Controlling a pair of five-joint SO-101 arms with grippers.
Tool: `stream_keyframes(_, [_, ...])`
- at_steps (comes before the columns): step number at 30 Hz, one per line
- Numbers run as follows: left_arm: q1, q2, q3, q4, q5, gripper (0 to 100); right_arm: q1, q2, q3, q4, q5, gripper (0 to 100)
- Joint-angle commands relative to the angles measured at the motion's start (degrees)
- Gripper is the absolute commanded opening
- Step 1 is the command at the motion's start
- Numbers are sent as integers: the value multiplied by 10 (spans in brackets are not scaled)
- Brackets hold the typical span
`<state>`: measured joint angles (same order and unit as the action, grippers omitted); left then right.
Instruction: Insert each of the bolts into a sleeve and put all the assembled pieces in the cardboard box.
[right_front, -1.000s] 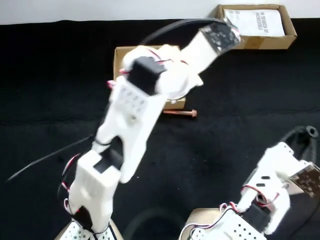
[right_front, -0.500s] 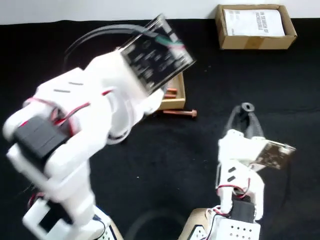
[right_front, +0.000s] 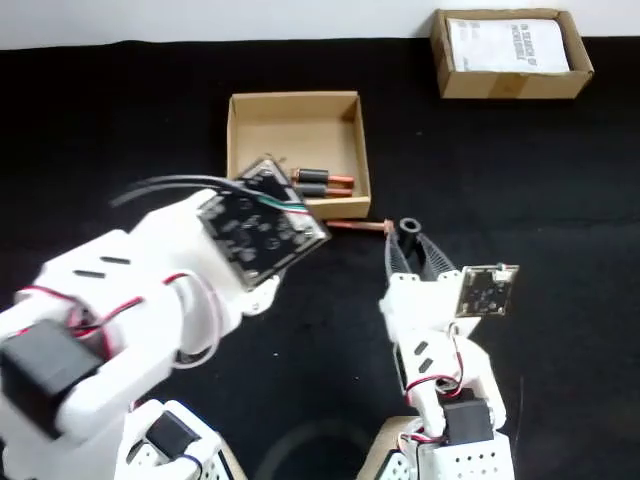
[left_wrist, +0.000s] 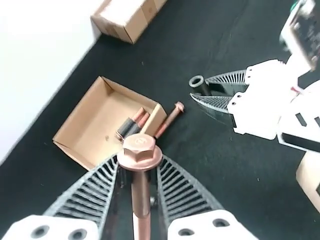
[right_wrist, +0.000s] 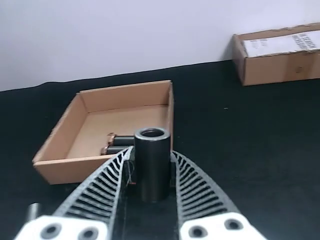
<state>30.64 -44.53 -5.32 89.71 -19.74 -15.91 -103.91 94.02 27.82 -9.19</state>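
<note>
Within ribbed left fingers' (left_wrist: 95, 186) grip, coppery hex bolt (left_wrist: 140, 150); within right fingers' (right_wrist: 107, 184) grip, dark tubular sleeve (right_wrist: 151, 164).

My right gripper (right_wrist: 151, 156) stands over a black table surface (right_wrist: 260, 150). Beyond the table's far edge, ahead of the gripper, rises a plain white wall (right_wrist: 125, 35). Ahead and to its right, near the wall, sits a spare carton (right_wrist: 272, 72) holding a printed sheet (right_wrist: 286, 44).
</note>
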Motion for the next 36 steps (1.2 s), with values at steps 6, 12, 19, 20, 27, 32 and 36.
stream_keyframes(6, [7,-112,409,-396,5,9,-64,-9,-30,0,0,6])
stream_keyframes(12, [11,-116,475,-554,160,9,-68,-9,-30,0,0,6])
stream_keyframes(19, [10,-54,444,-616,312,9,-68,-9,-29,0,-1,6])
stream_keyframes(20, [9,-42,435,-616,336,9,-68,-9,-29,0,-1,6])
stream_keyframes(27, [9,48,415,-625,377,9,-68,-9,-29,0,-1,6])
stream_keyframes(32, [10,100,398,-697,377,9,-68,-9,-29,0,-1,6])
stream_keyframes(36, [13,124,343,-697,377,9,-68,-9,-29,0,-1,6])
